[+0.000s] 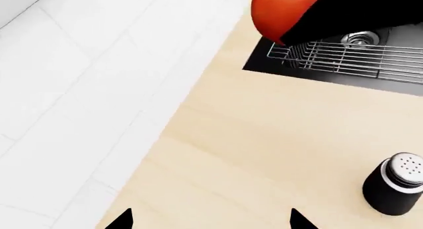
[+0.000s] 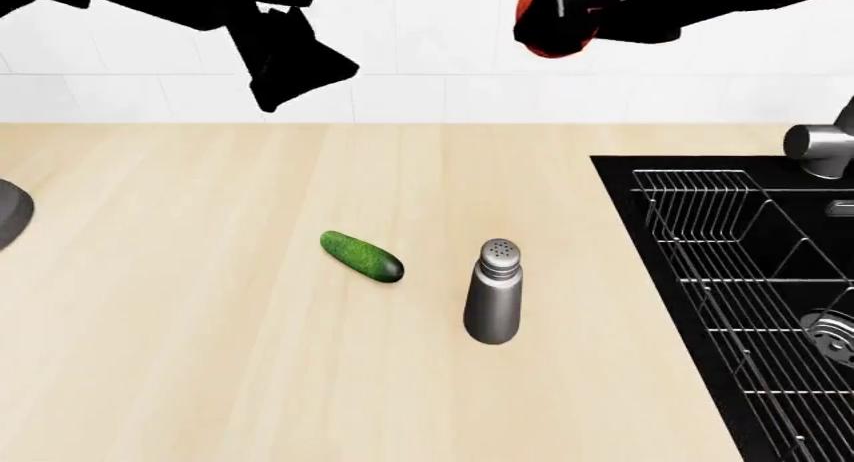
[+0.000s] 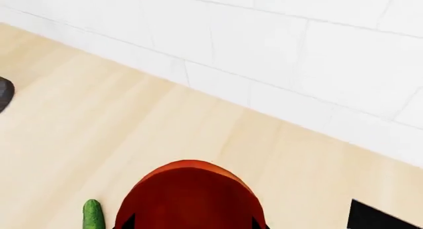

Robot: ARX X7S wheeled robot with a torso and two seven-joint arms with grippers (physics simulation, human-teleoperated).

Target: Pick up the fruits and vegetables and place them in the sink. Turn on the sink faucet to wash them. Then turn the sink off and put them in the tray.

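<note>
1 red fruit (image 2: pixel 550 34) within right hand (image 2: pixel 577 10)

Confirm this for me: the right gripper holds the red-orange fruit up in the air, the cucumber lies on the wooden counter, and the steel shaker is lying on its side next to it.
One detail is wrong. In the head view the steel shaker stands upright beside the cucumber, not on its side. The rest holds: the right gripper holds the red-orange fruit aloft, and the cucumber lies on the wooden counter.

faucet (image 2: pixel 817 150) mostly cut off at edge
</note>
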